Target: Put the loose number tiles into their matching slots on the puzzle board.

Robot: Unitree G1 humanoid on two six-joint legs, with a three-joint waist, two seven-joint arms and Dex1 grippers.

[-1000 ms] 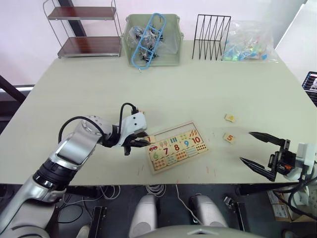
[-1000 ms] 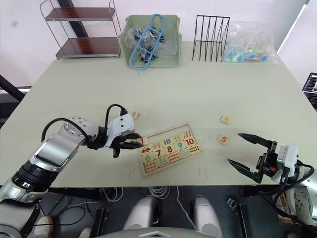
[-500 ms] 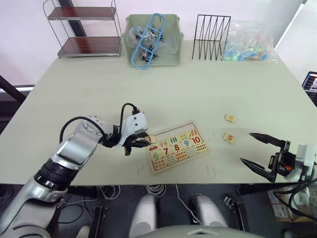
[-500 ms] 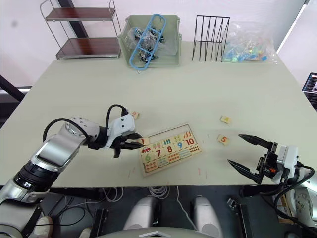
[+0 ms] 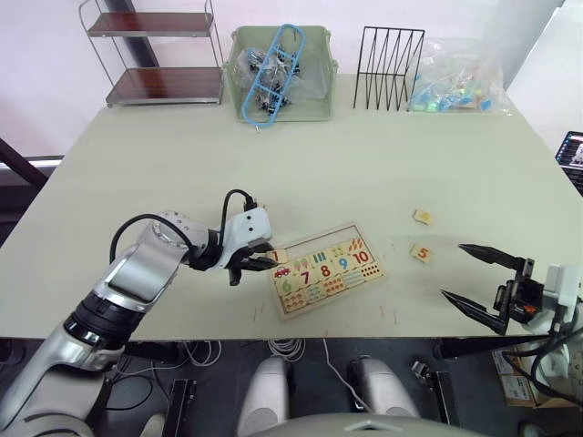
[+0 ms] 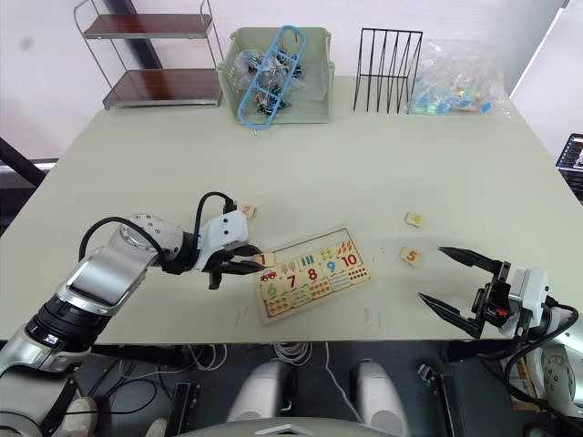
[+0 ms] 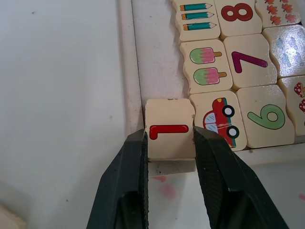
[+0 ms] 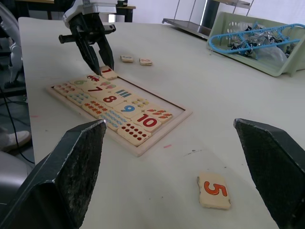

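Light-wood and printed with a red 1, the tile sits pinched between our left gripper's 2 black fingers at the corner slot of the puzzle board, right beside the car picture. Over the last second almost nothing has shifted: the left arm stays at the same board corner with the same hold, so we judge the 1 is being seated, not carried. It looks slightly raised over the board's rim, so it may need a small push before release.

Our right gripper hangs over the table's right side, fingers spread wide and empty, unmoved. The 5 tile and another tile lie loose to the board's right, well apart from it; 2 more tiles lie beyond the board's left end. We still have 4 to place.
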